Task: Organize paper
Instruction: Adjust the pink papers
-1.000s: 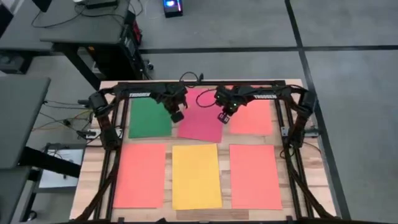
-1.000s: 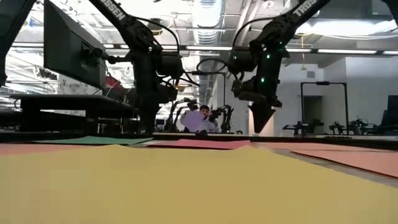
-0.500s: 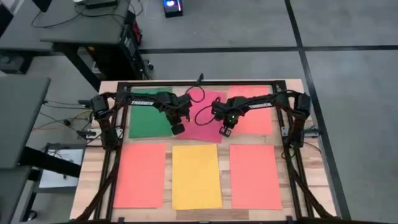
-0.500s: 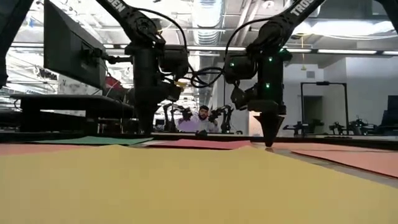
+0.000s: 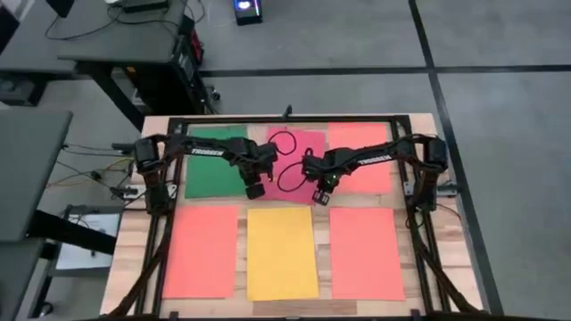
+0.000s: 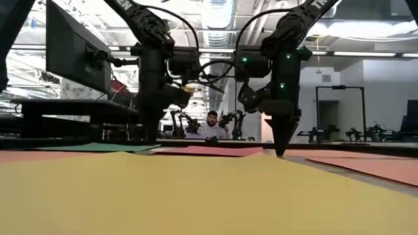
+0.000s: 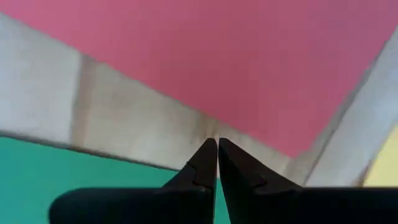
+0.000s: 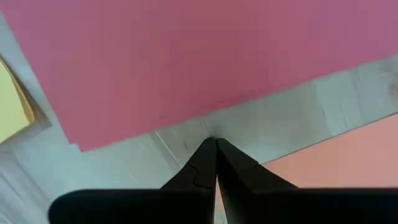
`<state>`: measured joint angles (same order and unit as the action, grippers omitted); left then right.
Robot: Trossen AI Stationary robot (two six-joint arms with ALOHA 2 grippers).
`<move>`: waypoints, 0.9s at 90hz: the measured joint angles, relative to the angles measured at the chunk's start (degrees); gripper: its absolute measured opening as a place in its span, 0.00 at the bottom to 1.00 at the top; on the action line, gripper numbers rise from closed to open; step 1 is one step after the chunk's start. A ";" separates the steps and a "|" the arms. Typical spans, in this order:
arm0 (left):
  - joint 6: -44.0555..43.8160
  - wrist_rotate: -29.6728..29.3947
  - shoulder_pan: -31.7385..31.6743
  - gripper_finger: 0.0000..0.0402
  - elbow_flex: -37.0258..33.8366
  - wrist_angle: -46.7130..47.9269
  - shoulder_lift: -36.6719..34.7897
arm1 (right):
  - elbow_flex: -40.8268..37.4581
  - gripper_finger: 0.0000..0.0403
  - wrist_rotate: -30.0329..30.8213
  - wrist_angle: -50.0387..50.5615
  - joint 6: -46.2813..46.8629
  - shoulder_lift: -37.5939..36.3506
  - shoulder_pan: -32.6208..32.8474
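Near row on the counter (image 5: 125,259): orange sheet (image 5: 201,251) at 7 o'clock, yellow sheet (image 5: 282,252) at 6, another orange sheet (image 5: 365,252) at 5. Far row: green sheet (image 5: 212,169) at 11, pink-red sheet (image 5: 299,147) at 12, third orange sheet (image 5: 357,143) at 1. My left tool (image 5: 253,190), tips together, sits at the pink-red sheet's near-left corner. My right tool (image 5: 321,195), tips together, sits at its near-right corner, on bare wood.

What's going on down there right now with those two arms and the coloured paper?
Left gripper shut, tip at bare wood between green sheet and pink sheet. Right gripper shut, at pink sheet's other near corner. Six sheets lie flat. Nothing in the way.
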<state>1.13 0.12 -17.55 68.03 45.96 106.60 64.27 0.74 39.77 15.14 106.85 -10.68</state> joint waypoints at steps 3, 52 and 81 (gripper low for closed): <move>0.02 0.51 0.14 0.00 0.00 0.08 0.71 | 0.00 0.00 -0.06 0.01 0.18 0.00 0.00; -1.44 3.04 1.57 0.00 0.14 -0.25 2.80 | -0.22 0.00 -0.99 -3.01 1.59 0.15 -0.28; -2.47 3.90 1.76 0.00 0.04 -1.38 2.90 | -0.22 0.00 -1.51 -5.04 2.00 0.26 -0.33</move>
<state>-1.35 4.03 -15.79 68.07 44.58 109.49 64.05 -0.77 34.72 17.15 107.11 -11.00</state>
